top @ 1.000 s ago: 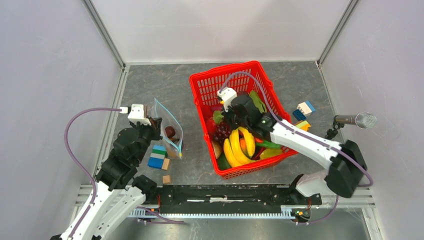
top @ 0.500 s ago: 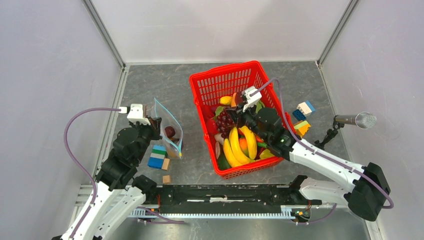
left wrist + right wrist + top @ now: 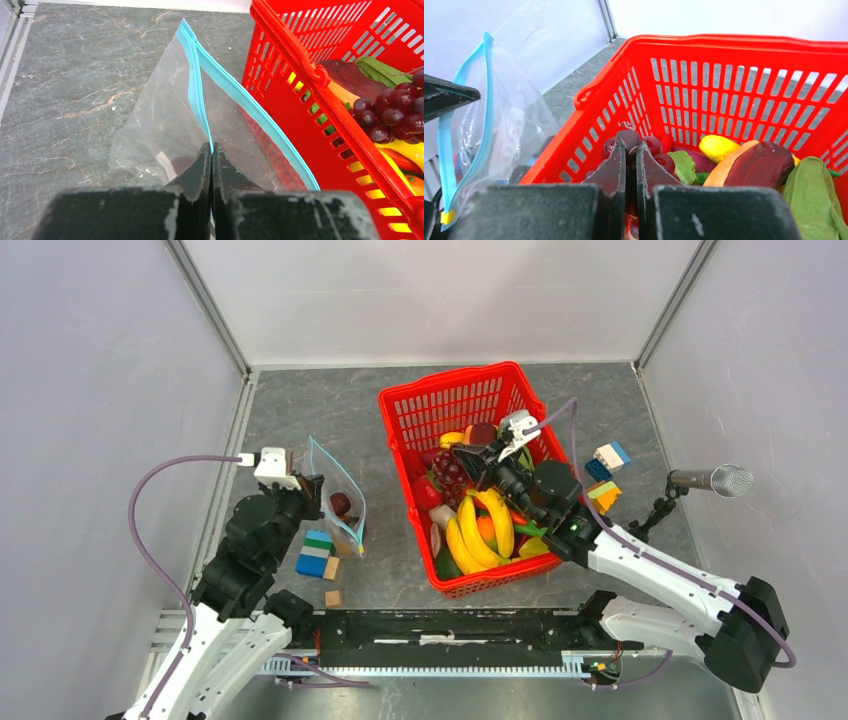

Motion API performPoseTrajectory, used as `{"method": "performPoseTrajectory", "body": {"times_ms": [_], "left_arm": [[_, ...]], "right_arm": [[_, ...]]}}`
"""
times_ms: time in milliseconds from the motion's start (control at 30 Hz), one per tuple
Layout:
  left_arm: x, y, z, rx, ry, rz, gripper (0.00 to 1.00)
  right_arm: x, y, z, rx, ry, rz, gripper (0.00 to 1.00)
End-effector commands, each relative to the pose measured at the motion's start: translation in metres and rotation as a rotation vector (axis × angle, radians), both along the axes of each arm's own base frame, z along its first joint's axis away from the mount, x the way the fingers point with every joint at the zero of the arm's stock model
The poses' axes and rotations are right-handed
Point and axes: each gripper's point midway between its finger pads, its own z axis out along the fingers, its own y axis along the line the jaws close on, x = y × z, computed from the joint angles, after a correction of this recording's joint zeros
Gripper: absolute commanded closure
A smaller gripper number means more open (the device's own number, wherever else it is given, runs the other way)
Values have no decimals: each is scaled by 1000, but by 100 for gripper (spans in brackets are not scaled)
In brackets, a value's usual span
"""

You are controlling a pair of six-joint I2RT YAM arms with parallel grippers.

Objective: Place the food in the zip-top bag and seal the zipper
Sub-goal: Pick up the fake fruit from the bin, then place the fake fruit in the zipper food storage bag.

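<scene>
Here we show both claws closed. The left claw [image 3: 210,150] pinches the light-blue zipper [image 3: 240,100] of the zip-top bag [image 3: 160,115], its two fingers pressed flat on the strip with no gap between them. The bag stands on the surface [image 3: 300,410] just left of the red basket [image 3: 400,430], its mouth gaping upward, the far lip of the strip leaning close to the basket wall. Inside the bag we see one dark reddish piece [image 3: 341,503]. The right claw [image 3: 632,146] reaches into the basket from its right side; its fingers are drawn together on the top of the purple grapes [image 3: 655,144], with berries bulging on either side of the tips. The bunch hangs toward the basket's left wall. Yellow bananas [image 3: 480,525] lie in the near half of the basket, below the right claw. Coloured building blocks [image 3: 318,552] lie left of the basket, beside the bag's near end.
</scene>
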Motion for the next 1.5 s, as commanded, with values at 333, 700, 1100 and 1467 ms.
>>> {"method": "performPoseTrajectory", "body": {"times_ms": [333,700,1100,1467], "left_arm": [[5,-6,5,-45,-15,-16,98],[10,-6,0,-43,15,-15,98],[16,-11,-9,-38,76,-38,98],[16,-12,-8,-56,74,-48,98]], "right_arm": [[-20,3,121,237,-137,93,100],[-28,39,187,247,-180,257,100],[-35,115,192,244,-138,328,100],[-25,173,154,210,-76,304,100]]}}
